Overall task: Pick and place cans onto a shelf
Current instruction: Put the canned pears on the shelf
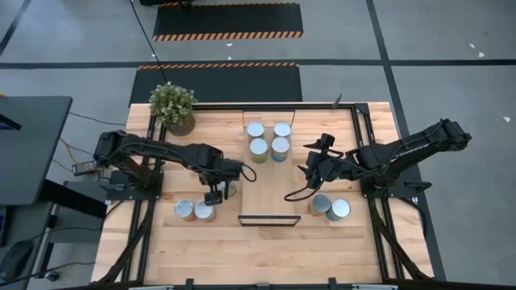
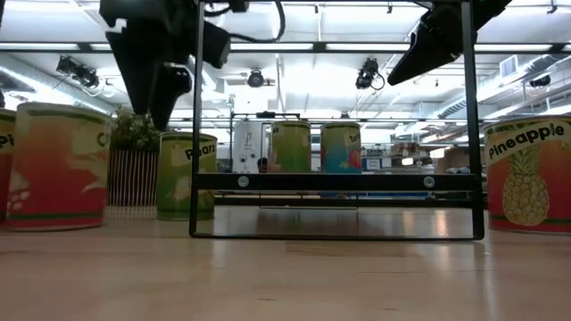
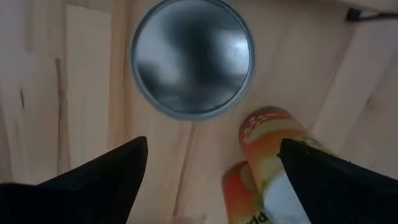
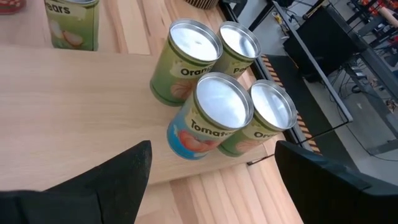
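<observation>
L gripper point(image 1: 214, 196) fingers spread, grasping nothing, hovering just above the 3 cans point(image 1: 195, 211) on table point(image 1: 161, 242), left of shelf point(image 1: 269, 189). R gripper point(image 1: 310, 171) also spread, empty, beside shelf's right edge, above 2 more cans point(image 1: 330, 207). 4 cans point(image 1: 268, 139) clustered at shelf's far end. Plant point(image 1: 172, 105) at far-left corner.

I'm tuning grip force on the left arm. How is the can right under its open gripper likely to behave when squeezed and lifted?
The can under the left gripper looks like a rigid metal cylinder, so it should hold shape. Its labelled side may be somewhat slippery. Standing upright on a flat base, it probably won't roll unless tipped; its neighbour sits close, so a nudge could bump it.
</observation>
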